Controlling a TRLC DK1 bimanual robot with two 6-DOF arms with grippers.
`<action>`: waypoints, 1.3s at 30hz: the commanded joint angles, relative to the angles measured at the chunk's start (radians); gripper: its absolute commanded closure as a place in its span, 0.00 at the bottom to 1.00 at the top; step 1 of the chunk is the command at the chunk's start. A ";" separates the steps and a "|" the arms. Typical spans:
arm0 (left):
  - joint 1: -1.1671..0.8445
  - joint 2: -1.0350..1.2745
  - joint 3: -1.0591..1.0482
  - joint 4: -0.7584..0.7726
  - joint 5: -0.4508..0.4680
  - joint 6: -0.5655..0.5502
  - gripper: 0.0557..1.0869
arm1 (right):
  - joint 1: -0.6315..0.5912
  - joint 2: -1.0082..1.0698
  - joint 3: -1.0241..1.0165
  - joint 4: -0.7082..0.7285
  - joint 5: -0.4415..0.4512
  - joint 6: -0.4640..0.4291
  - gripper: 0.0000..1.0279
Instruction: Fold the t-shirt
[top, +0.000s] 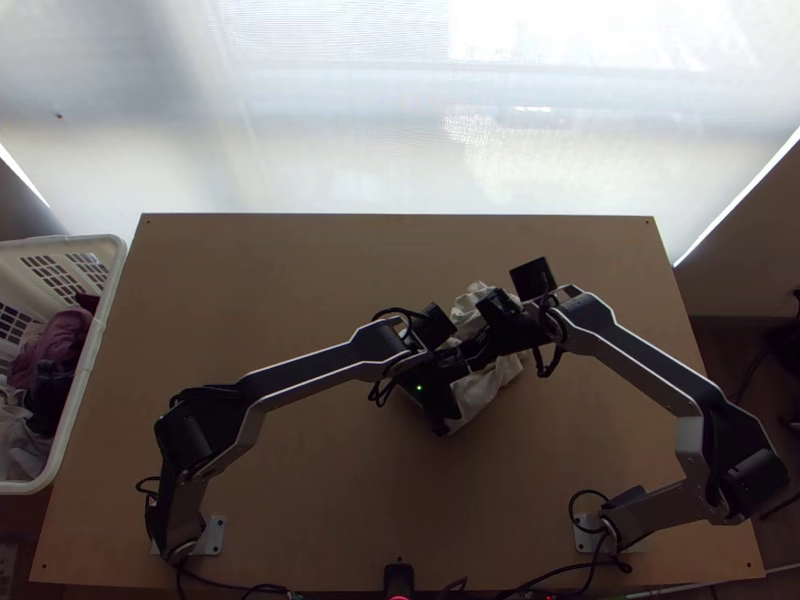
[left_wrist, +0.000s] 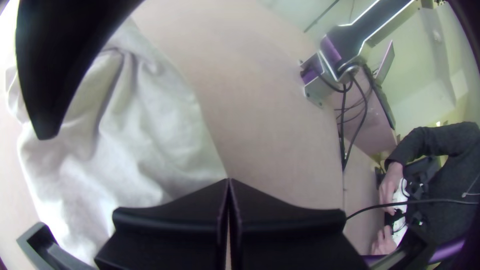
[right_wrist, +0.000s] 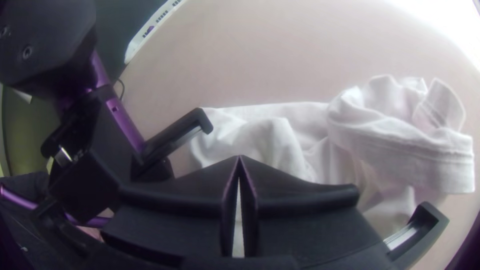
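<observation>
A white t-shirt (top: 490, 390) lies bunched and wrinkled on the table, its hem band (right_wrist: 400, 155) folded over at one end in the right wrist view. My left gripper (top: 440, 428) is at the shirt's near corner; in its wrist view the left gripper (left_wrist: 229, 181) is shut, with the shirt's edge (left_wrist: 200, 150) to the left of its tips. Over the shirt's middle is my right gripper (top: 472, 360), partly hidden by the left arm. In its wrist view the right gripper (right_wrist: 239, 158) is shut at the tips, with fabric below and beyond them.
A white laundry basket (top: 85, 370) with clothes stands at the table's left side. Bare table (top: 270, 290) surrounds the shirt. The two wrists are close together over it. A person's hands (left_wrist: 392, 190) hold a white device beyond the table's near edge.
</observation>
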 joint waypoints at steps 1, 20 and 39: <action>0.027 0.052 0.006 -0.006 0.004 0.012 0.96 | -0.049 0.052 -0.068 0.051 -0.060 -0.010 0.97; 0.084 0.085 -0.004 -0.031 0.004 0.049 0.96 | -0.221 0.313 0.044 0.141 -0.163 -0.025 0.97; 0.074 0.072 -0.017 -0.055 0.004 0.080 0.96 | -0.504 0.307 0.090 0.132 -0.137 -0.056 0.97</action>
